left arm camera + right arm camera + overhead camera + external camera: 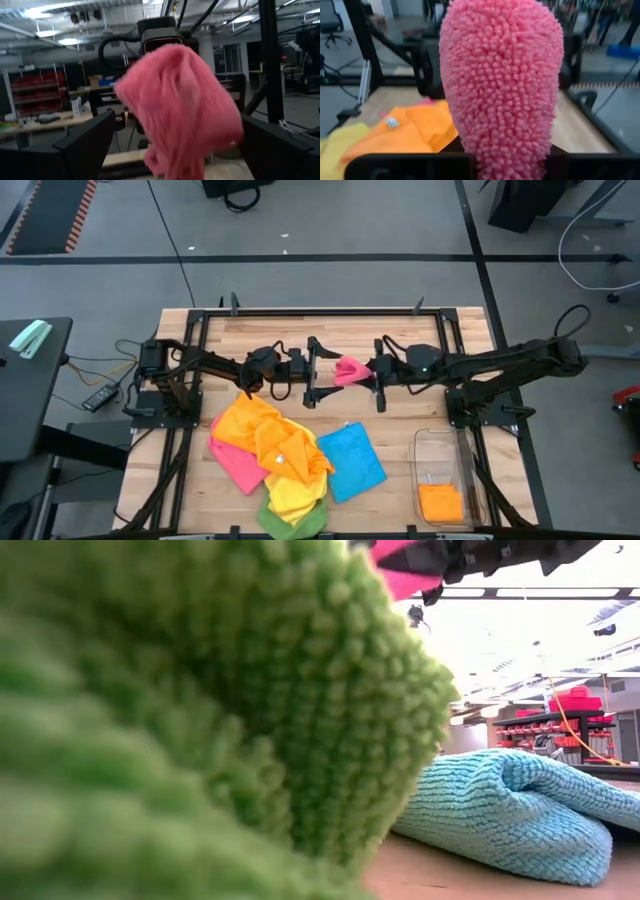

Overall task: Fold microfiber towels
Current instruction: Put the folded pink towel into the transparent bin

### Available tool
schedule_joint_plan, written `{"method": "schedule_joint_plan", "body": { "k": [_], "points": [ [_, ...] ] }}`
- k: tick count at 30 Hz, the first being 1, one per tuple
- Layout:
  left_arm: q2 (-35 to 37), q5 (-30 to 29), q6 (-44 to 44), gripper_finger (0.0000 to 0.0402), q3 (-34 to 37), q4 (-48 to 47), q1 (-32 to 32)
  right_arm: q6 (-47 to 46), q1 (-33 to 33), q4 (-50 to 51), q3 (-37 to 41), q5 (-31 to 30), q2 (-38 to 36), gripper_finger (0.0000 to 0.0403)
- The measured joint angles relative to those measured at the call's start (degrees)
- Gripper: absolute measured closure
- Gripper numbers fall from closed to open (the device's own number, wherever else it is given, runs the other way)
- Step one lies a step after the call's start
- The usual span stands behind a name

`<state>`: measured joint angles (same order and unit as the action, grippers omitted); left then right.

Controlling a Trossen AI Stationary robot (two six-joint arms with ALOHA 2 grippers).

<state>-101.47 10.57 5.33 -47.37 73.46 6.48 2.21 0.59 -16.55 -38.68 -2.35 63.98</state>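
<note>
Low view mostly blocked by a blurred green towel pressed to the lens; blue towel cut by the right edge. Right hand's fingers buried under the pink towel. Green towel cropped at the high view's bottom edge.

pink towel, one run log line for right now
pink towel: held mid-air | right gripper: shut on it | left gripper: open, facing it | pile: unfolded
</note>
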Motion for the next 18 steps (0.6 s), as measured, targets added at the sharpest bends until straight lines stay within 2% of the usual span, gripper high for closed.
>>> {"method": "schedule_joint_plan", "body": {
  "k": [7, 18],
  "points": [
    [0.0, 0.0, 0.3, 0.0002, 0.0, 4.6, -0.3, 1.9, 0.8, -3.6, 0.0, 0.0, -2.1, 0.0352],
    [0.0, -0.8, 1.5, 0.0002, 0.0, 4.6, -2.0, 2.4, 0.5, -10.3, 0.0, -0.5, 3.8, 0.0352]
  ]
}}
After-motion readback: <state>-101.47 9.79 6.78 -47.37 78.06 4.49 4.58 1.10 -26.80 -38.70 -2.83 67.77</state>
